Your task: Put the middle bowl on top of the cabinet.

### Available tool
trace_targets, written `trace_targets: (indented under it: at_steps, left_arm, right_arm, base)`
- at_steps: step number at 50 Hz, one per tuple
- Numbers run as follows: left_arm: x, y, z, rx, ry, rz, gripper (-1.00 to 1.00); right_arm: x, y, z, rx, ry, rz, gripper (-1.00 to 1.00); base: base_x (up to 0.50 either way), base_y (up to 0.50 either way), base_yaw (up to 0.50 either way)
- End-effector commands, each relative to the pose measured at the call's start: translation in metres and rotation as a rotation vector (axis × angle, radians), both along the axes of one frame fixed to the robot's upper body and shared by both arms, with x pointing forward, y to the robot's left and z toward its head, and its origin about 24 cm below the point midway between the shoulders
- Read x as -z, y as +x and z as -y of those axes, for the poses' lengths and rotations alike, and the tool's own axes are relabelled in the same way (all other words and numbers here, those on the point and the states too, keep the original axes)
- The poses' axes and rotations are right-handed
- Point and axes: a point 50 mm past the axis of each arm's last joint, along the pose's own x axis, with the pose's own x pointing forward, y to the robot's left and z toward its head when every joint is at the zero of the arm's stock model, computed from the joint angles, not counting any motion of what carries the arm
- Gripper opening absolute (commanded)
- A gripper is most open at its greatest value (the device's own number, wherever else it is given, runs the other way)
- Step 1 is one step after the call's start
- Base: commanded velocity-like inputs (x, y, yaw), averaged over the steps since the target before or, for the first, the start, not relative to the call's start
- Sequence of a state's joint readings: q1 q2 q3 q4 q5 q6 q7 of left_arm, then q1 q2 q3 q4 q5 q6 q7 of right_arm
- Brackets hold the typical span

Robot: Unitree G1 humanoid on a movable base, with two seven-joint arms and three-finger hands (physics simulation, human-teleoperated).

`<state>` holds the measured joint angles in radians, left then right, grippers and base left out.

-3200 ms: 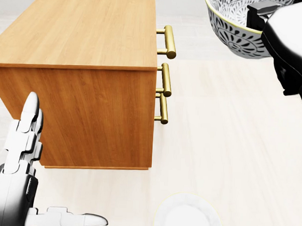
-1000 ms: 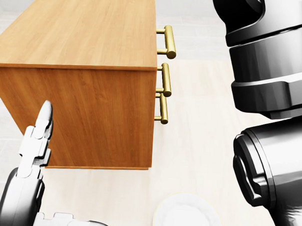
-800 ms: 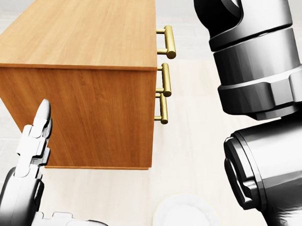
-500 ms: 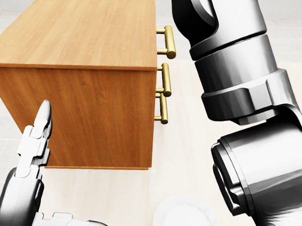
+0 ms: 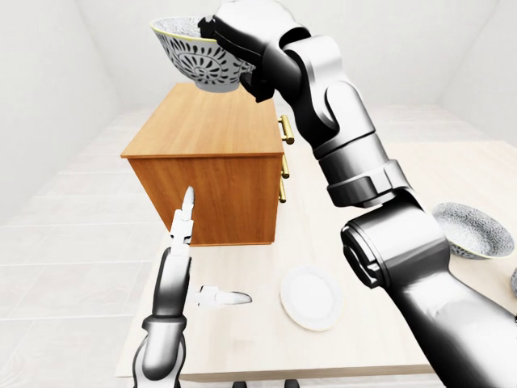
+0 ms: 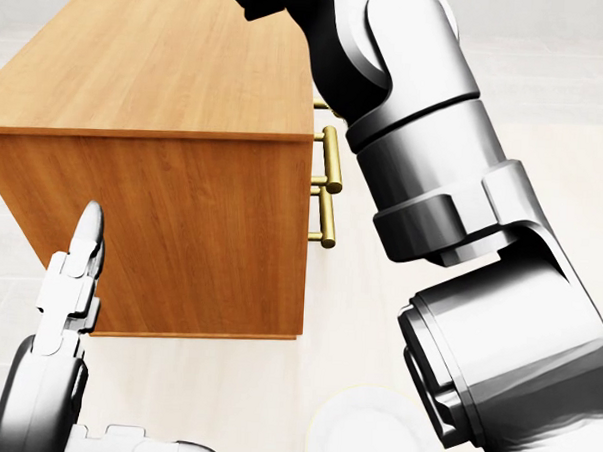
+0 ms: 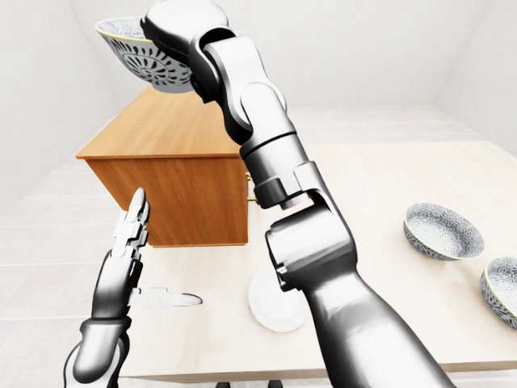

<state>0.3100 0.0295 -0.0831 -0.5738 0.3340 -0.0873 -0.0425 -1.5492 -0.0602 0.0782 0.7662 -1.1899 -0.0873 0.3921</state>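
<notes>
Left hand (image 5: pixel 176 267): upper fingers (image 5: pixel 187 212) straight, pressed together, pointing up; thumb (image 5: pixel 226 298) stuck out sideways to the right. The hand is open, holds nothing and touches nothing. Up and to the right of those fingertips in the left-eye view stands the rectangular light-brown wooden cabinet (image 5: pixel 212 129), with brass bar handles (image 6: pixel 328 187) on its right face. The task's thing, the black-patterned white ceramic bowl (image 5: pixel 196 58) with a yellow rim, is high in the air above the cabinet's top, clear of it and tilted a little. Right hand (image 5: pixel 238 28): it grips the bowl at the rim's right side. A dark finger (image 5: pixel 212 31) hooks over the rim and pinches the wall; the other fingers are hidden behind the hand's shell, so I cannot tell how they sit. The bowl hangs to the left of these fingers, with the cabinet's top well below them. A round white flat plate (image 5: pixel 310 297) lies on the pale wooden tabletop (image 7: pixel 380 178), right of the left thumb's tip and apart from it. 2 more patterned bowls sit at the far right in the right-eye view, 1 whole (image 7: pixel 443 229) and 1 cut by the edge (image 7: pixel 502 289).
</notes>
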Motion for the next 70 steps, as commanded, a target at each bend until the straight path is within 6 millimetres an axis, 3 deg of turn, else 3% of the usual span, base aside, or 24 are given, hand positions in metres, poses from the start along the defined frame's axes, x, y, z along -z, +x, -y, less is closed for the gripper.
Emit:
trace_targets:
  at_steps: [1,48,70]
  left_arm:
    - [0.001,0.001,0.000,0.000,0.001,-0.003,1.00]
    - [0.001,-0.001,0.000,0.005,-0.005,-0.006,1.00]
    - [0.000,-0.001,-0.001,0.002,0.000,-0.005,1.00]
  right_arm:
    - [0.017,0.007,-0.002,-0.026,0.049,-0.047,-1.00]
    - [0.058,0.015,-0.005,0.005,-0.017,-0.107,-1.00]
    - [0.063,0.015,-0.004,0.014,-0.025,-0.106,-1.00]
  base:
    - [0.00,0.00,0.00]
    - [0.00,0.00,0.00]
    - [0.00,0.00,0.00]
